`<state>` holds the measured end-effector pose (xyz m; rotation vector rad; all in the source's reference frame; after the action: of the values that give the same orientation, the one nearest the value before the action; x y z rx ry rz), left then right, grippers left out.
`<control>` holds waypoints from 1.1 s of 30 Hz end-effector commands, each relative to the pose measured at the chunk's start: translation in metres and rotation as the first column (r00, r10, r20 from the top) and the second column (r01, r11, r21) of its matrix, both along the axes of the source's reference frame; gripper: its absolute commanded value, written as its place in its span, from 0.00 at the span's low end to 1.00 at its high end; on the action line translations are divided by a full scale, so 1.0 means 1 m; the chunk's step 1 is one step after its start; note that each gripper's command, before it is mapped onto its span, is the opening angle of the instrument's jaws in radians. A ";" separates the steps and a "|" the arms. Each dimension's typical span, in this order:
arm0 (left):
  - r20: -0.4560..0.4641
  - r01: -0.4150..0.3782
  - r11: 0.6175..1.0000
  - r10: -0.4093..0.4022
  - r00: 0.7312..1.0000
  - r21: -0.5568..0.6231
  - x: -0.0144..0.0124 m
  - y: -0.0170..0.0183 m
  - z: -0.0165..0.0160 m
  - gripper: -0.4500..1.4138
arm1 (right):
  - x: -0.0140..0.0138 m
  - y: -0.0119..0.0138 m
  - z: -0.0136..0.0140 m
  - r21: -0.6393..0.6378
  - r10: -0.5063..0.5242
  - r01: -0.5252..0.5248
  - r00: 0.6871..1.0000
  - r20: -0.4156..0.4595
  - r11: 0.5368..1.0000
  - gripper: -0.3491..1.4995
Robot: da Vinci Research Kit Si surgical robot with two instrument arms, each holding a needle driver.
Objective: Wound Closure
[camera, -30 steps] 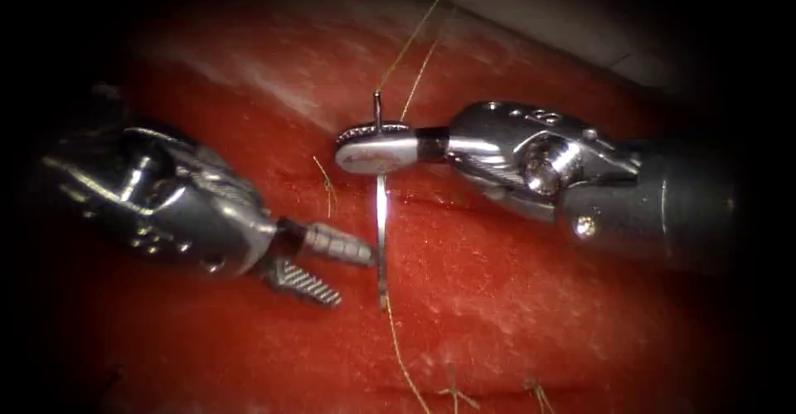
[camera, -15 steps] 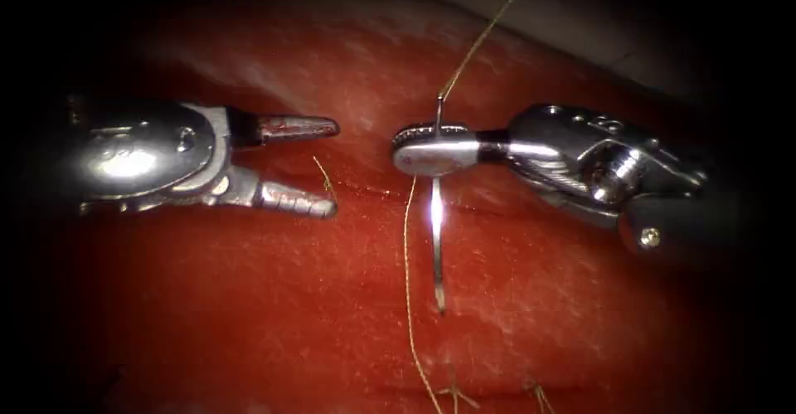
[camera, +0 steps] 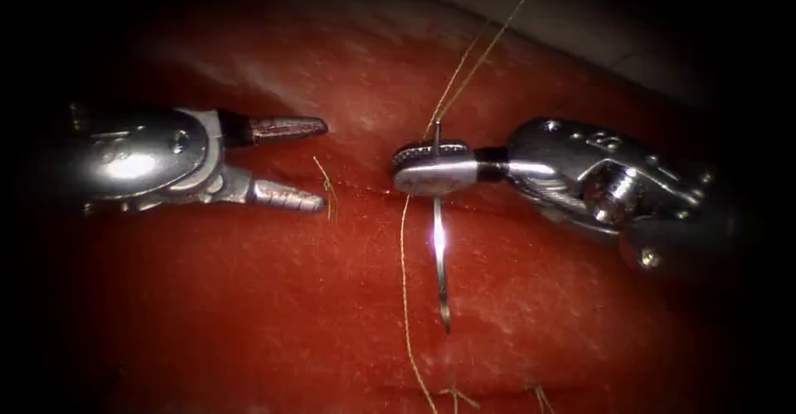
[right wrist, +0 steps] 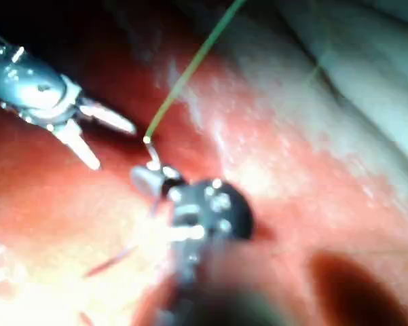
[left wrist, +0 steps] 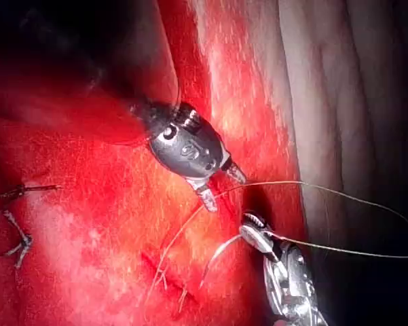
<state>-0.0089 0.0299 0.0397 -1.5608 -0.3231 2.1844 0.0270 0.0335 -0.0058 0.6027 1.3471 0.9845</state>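
Observation:
The right tool [camera: 414,169] has its jaws shut on the curved needle [camera: 439,248] close to its thread end. The needle hangs down from the jaws, its tip free above the tissue [camera: 249,314], not in it. Thread [camera: 473,49] runs up from the needle's end, and another strand [camera: 405,298] trails down over the tissue. The left tool [camera: 323,165] stands to the left with open jaws that hold nothing. In the left wrist view I see the left tool [left wrist: 220,185], the right tool [left wrist: 252,227] and the needle [left wrist: 216,257]. The right wrist view shows the right tool [right wrist: 148,178] and the left tool [right wrist: 112,141].
The cut [camera: 365,188] runs as a dark line under the right tool's jaws. A short thread end [camera: 327,183] sticks up near the left tool's lower jaw. Knotted stitches with cut ends [camera: 456,396] lie at the near edge. Pale cloth [camera: 580,16] borders the tissue behind.
The left tool has drawn back from the needle, up and to the left, its jaws still open. The right tool has carried the needle rightward, then slightly lower, trailing thread.

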 end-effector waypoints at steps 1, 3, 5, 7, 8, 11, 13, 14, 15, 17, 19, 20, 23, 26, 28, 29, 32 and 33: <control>0.001 -0.001 1.000 0.001 1.000 0.001 -0.0005 -0.0003 0.0006 0.48 | 0.0002 0.0003 0.0003 -0.003 0.004 -0.004 1.000 0.002 1.000 0.00; 0.001 -0.001 1.000 0.001 1.000 0.001 -0.0003 -0.0002 0.0007 0.47 | -0.0003 0.0004 0.0004 -0.003 0.009 -0.009 1.000 0.007 1.000 0.00; 0.001 -0.001 1.000 0.001 1.000 0.001 -0.0002 0.0000 0.0009 0.45 | -0.0006 0.0005 0.0004 -0.002 0.013 -0.013 1.000 0.011 1.000 0.00; 0.001 -0.002 1.000 0.002 1.000 0.001 -0.0001 0.0000 0.0010 0.45 | -0.0008 0.0005 0.0004 -0.002 0.012 -0.012 1.000 0.010 1.000 0.00; 0.002 -0.002 1.000 0.002 1.000 0.001 0.0000 0.0000 0.0011 0.45 | -0.0008 0.0004 0.0004 -0.002 0.011 -0.011 1.000 0.010 1.000 0.00; 0.002 -0.002 1.000 0.002 1.000 0.002 0.0002 0.0001 0.0013 0.44 | -0.0009 0.0004 0.0003 -0.002 0.012 -0.012 1.000 0.010 1.000 0.00; 0.005 -0.006 1.000 0.006 1.000 0.009 0.0003 0.0002 0.0014 0.43 | -0.0010 0.0004 0.0003 -0.008 0.010 -0.010 1.000 0.012 1.000 0.00; 0.005 -0.006 1.000 0.006 1.000 0.009 0.0003 0.0002 0.0014 0.43 | -0.0010 0.0003 0.0003 -0.008 0.010 -0.010 1.000 0.012 1.000 0.00; 0.005 -0.006 1.000 0.006 1.000 0.009 0.0003 0.0002 0.0014 0.43 | -0.0010 0.0003 0.0003 -0.008 0.010 -0.010 1.000 0.012 1.000 0.00; 0.005 -0.006 1.000 0.006 1.000 0.009 0.0003 0.0002 0.0014 0.43 | -0.0010 0.0003 0.0003 -0.008 0.010 -0.010 1.000 0.012 1.000 0.00; 0.005 -0.006 1.000 0.006 1.000 0.009 0.0003 0.0002 0.0014 0.43 | -0.0010 0.0003 0.0003 -0.008 0.010 -0.010 1.000 0.012 1.000 0.00; 0.005 -0.006 1.000 0.006 1.000 0.009 0.0003 0.0002 0.0014 0.43 | -0.0010 0.0003 0.0003 -0.008 0.010 -0.010 1.000 0.012 1.000 0.00; 0.005 -0.006 1.000 0.006 1.000 0.009 0.0003 0.0002 0.0014 0.43 | -0.0010 0.0003 0.0003 -0.008 0.010 -0.010 1.000 0.012 1.000 0.00; 0.005 -0.006 1.000 0.006 1.000 0.009 0.0003 0.0002 0.0014 0.43 | -0.0010 0.0003 0.0003 -0.008 0.010 -0.010 1.000 0.012 1.000 0.00; 0.005 -0.006 1.000 0.006 1.000 0.009 0.0003 0.0002 0.0014 0.43 | -0.0009 0.0006 0.0000 0.024 0.025 -0.025 1.000 0.013 0.999 0.00; 0.005 -0.006 1.000 0.006 1.000 0.009 0.0003 0.0002 0.0014 0.43 | -0.0009 0.0006 -0.0002 0.043 0.029 -0.029 1.000 0.009 0.999 0.00; 0.005 -0.006 1.000 0.006 1.000 0.009 0.0003 0.0002 0.0014 0.43 | -0.0010 0.0011 -0.0007 0.100 0.075 -0.073 0.997 -0.019 0.992 0.00; 0.023 -0.036 0.999 0.036 0.999 -0.001 0.0003 0.0001 0.0013 0.42 | -0.0011 0.0012 -0.0009 0.130 0.089 -0.085 0.996 -0.021 0.988 0.00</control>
<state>-0.0082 0.0302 0.0404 -1.5983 -0.3742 2.1964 0.0250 0.0344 -0.0070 0.6596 1.3438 1.1560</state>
